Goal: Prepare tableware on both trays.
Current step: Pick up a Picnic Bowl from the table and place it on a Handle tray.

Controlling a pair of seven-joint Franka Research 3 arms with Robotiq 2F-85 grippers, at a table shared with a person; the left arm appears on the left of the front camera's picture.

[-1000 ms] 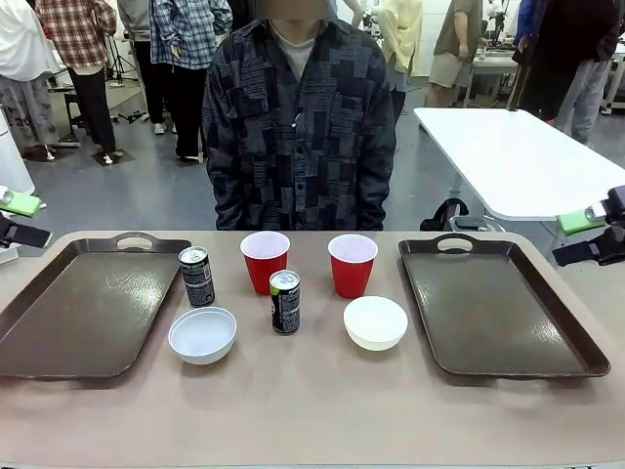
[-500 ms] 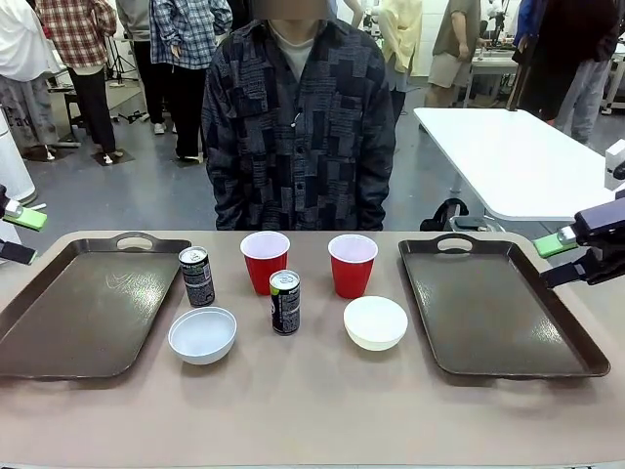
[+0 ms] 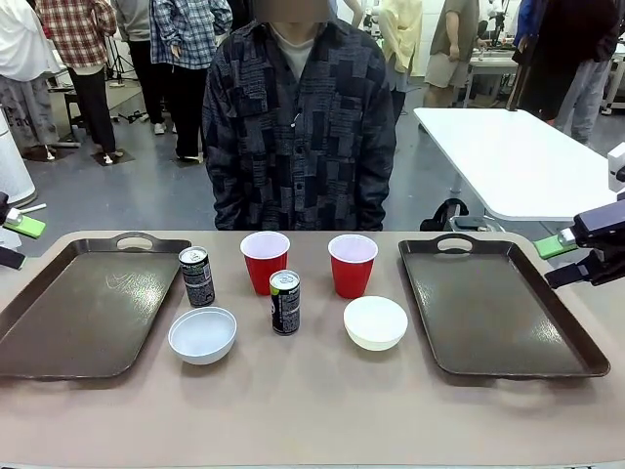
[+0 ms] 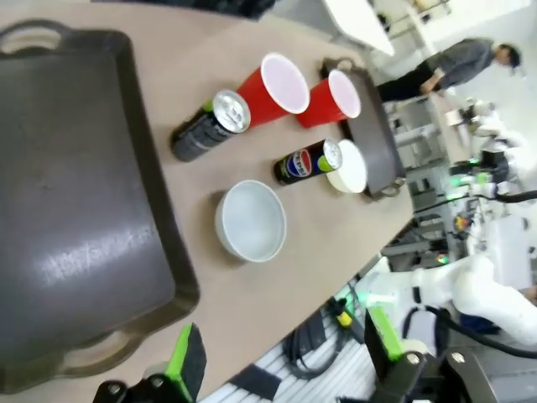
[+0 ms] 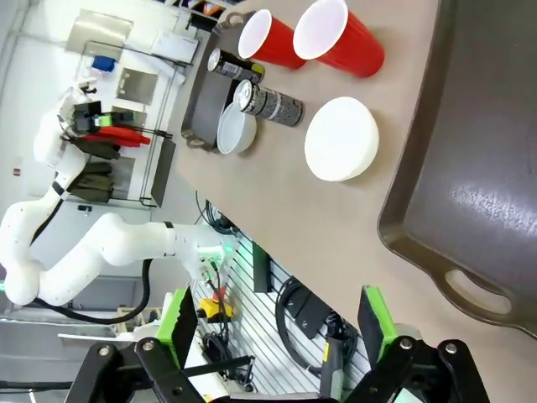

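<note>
Both the left end effector (image 3: pixel 15 242) and right end effector (image 3: pixel 549 263) are edge-cropped.

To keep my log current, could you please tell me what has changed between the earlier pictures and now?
The right pincer came in from the table's edge and down, to the outer rim of the right tray. The left pincer sank slightly beside the left tray. Both are open and empty. The cups, cans and bowls stand as before between the trays.

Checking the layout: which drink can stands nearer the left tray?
The left can, close beside the left tray; the other can stands mid-table.
</note>
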